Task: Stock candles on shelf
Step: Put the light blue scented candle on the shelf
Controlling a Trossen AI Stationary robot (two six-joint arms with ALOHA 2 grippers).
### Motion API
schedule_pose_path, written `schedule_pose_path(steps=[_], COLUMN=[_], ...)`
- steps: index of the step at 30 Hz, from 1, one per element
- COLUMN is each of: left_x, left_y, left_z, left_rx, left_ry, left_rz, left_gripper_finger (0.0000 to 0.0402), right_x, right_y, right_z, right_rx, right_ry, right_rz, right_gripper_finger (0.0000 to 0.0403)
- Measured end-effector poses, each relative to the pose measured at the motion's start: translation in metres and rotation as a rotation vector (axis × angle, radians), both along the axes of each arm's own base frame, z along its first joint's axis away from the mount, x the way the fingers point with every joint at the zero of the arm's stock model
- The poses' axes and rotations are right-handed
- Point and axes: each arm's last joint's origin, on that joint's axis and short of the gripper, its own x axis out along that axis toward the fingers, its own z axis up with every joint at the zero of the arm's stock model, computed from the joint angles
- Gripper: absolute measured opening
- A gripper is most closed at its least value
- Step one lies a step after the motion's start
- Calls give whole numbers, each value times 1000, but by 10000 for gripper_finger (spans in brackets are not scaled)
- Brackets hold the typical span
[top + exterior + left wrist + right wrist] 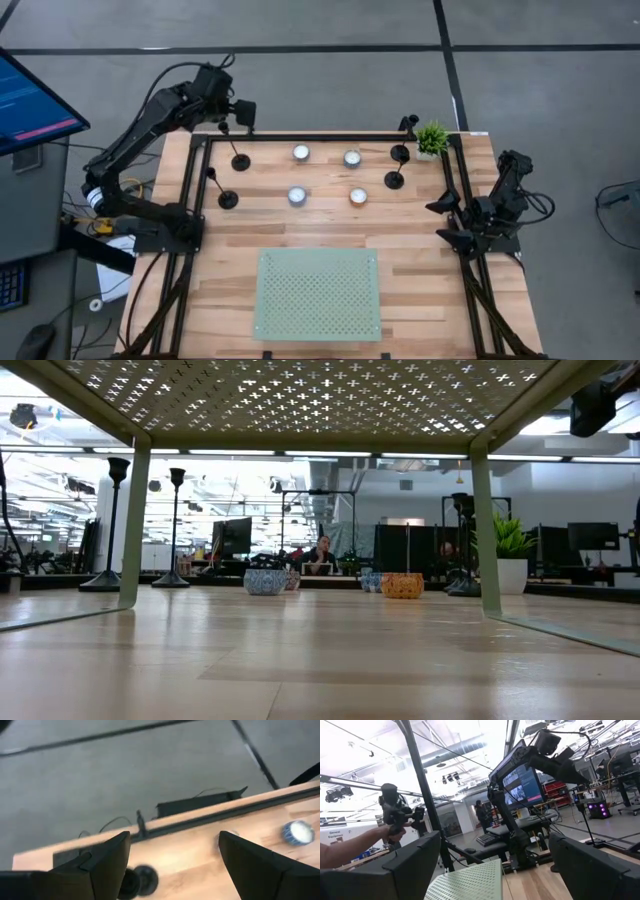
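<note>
Four candles (327, 175), small round tealights, sit in a loose square on the far half of the wooden table (420, 260): two in a far row, two in a nearer row. All four stand on the bare wood, well apart from the shelf (318, 293). The shelf is a pale green perforated panel at about 6 o'clock on the table, near the front edge, with nothing on top of it. In the low view it stands on thin legs, and the candles show beneath it in the distance.

Four black candlesticks (240, 161) flank the candles, two at about 9 o'clock of the group and two at 3 o'clock. A small green plant (432, 138) sits at the far right corner, about 1 o'clock.

The left gripper (247, 113) hovers over the far left corner of the table, about 11 o'clock, its jaws wide apart and holding nothing. The right gripper (442, 222) rests at the right edge, about 3 o'clock, jaws likewise spread and empty.

A person's hand (395, 834) shows in the room beyond, in the right wrist view.
</note>
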Motion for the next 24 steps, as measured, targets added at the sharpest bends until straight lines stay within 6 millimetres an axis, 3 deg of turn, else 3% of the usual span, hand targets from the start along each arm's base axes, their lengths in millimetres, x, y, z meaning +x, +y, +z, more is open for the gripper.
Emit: schedule_pose_path(steps=[3,5,11,17,24], left_x=[0,5,53,107,151], left_y=[0,-2,-8,-35,-51], left_z=[0,1,3,-30,-65], left_rx=[-27,-53,-136,-296,-313], left_ry=[-31,-86,-295,-128,66], left_rz=[-14,-113,-514,-751,-729], left_gripper_finger=[305,305,305,305,305], right_x=[0,-1,-1,-1,-1], right_y=[-1,-1,-1,-1,-1], right_z=[1,2,2,2,2], right_rx=[14,18,21,27,27], right_ry=[-10,-12,-14,-18,-18], right_rz=[0,0,0,0,0], right_gripper_finger=[361,361,361,361,361])
